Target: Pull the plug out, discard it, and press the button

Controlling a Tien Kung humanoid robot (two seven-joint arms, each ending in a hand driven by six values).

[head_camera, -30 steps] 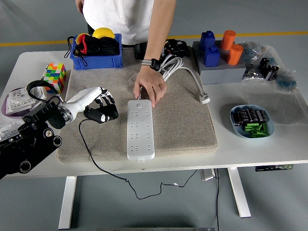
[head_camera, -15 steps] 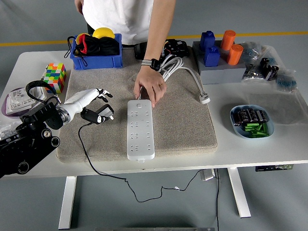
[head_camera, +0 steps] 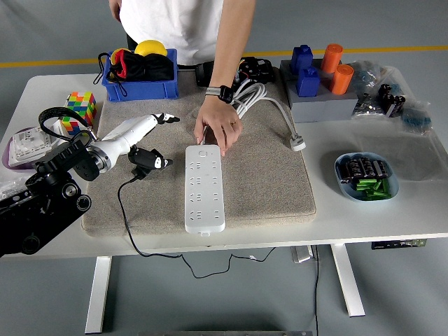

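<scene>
A white power strip (head_camera: 204, 187) lies lengthwise on the grey mat (head_camera: 266, 175). A person's hand (head_camera: 218, 129) presses down on its far end, next to the strip's button (head_camera: 202, 155). Left of the strip, a black plug (head_camera: 148, 159) is held just above the mat, and its black cable (head_camera: 129, 224) trails over the table's near edge. My left hand (head_camera: 162, 120) holds the plug, fingers spread. My right hand is out of view.
A blue bin (head_camera: 140, 85) of items and a Rubik's cube (head_camera: 80, 105) stand at the back left. A grey block with blue and orange pieces (head_camera: 318, 98) is at the back right, a white cable's plug (head_camera: 298, 144) lies beside the mat, and a blue bowl of batteries (head_camera: 366, 176) sits at the right.
My left hand kept hold of the black plug. The hand then rose and moved toward the far side. The person's hand stayed put.
</scene>
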